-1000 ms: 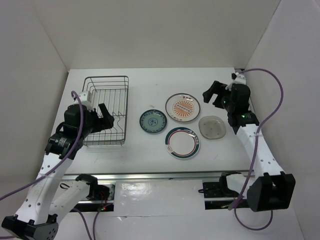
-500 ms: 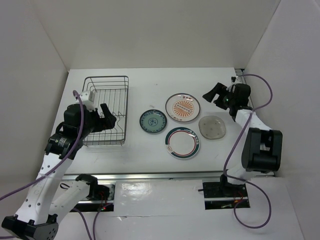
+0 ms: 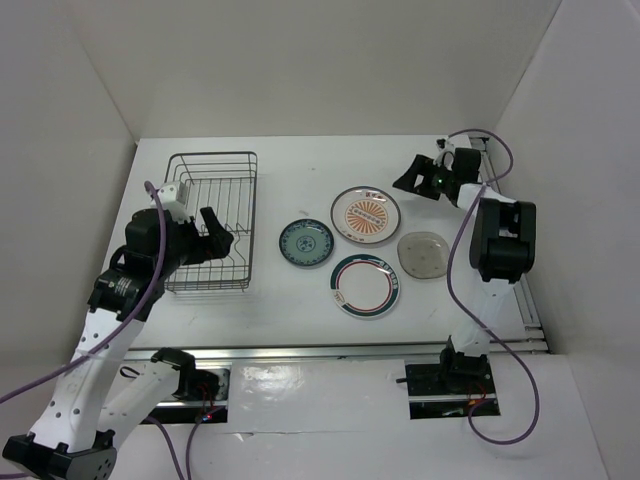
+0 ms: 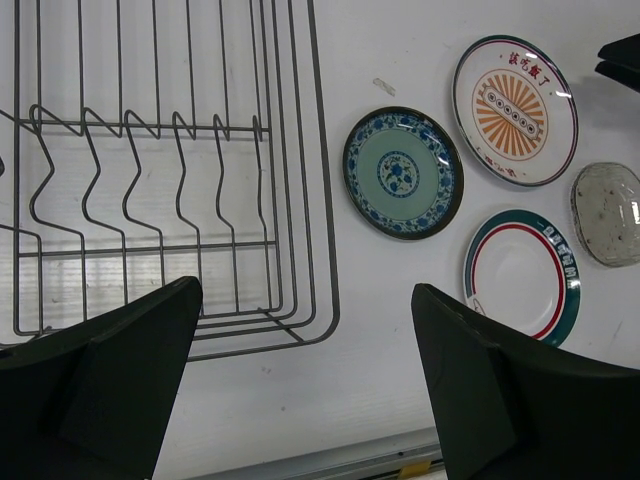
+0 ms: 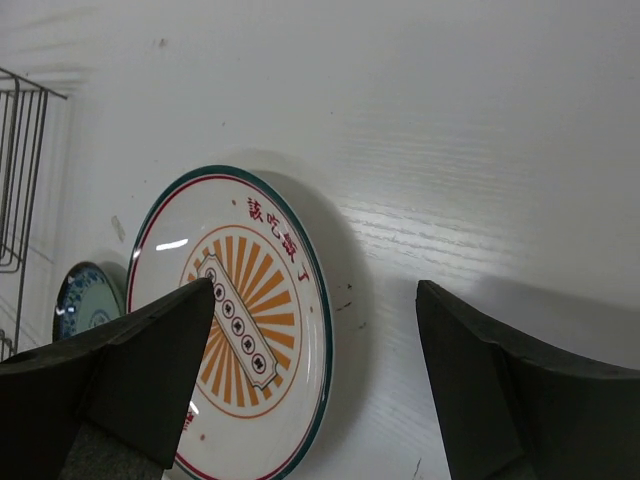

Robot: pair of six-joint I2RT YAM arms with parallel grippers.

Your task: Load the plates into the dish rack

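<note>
1. Plates: all four lie flat on the desk (image 3: 300, 170), to the right of the rack and apart from one another. None is loaded yet. They are the small teal plate (image 3: 306, 243), the sunburst plate (image 3: 365, 214), the green-and-red rimmed plate (image 3: 365, 285) and the small glass plate (image 3: 424, 254).
2. Expect them to be stiff, glazed and slippery, and likely to chip if dropped. The glass one is probably the lightest and the most fragile.
3. Since each plate sits flat, the rim is the only part you can take hold of. Pinch across the edge, one finger over and one under.
4. Your right hand (image 3: 412, 180) is nearest the sunburst plate, at its far right edge. Its fingers are apart and hold nothing, and the wrist view shows the plate's rim between them.
5. The dish rack (image 3: 210, 154) stands at the left and holds no plates. Its upright prongs run in a row, so a plate has to go in on edge between two of them.
6. Your left hand (image 3: 215, 238) hangs over the rack's near right corner, fingers apart and empty.
</note>
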